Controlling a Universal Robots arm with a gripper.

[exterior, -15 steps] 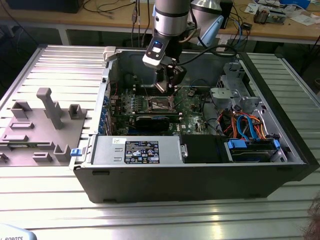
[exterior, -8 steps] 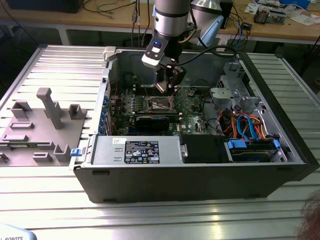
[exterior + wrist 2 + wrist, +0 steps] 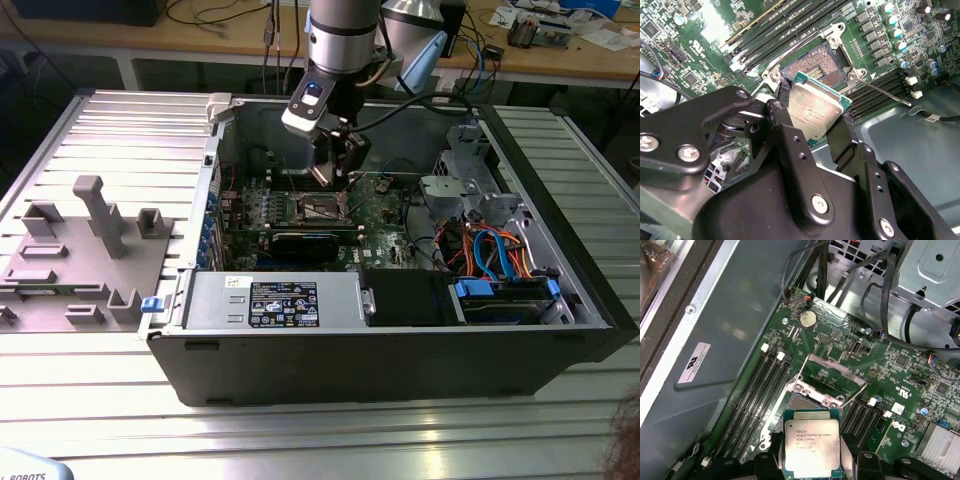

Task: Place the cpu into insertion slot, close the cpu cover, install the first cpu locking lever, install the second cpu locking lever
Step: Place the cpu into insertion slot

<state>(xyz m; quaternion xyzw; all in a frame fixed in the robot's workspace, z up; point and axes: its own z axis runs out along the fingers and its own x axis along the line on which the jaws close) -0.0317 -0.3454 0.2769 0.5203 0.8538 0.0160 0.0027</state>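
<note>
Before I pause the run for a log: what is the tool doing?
Tool: closed on the cpu, over the insertion slot, not seated.

We see the gripper over the green circuit board inside the open computer case, near the insertion slot, at its 1 o'clock. Power supply at the slot's 6 o'clock. Grey fixture block at the case's 9 o'clock, on the slatted table.

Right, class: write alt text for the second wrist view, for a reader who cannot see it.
The hand grips the cpu by two opposite edges, over an edge of the open insertion slot. The green circuit board with long dark memory slots surrounds it.
</note>
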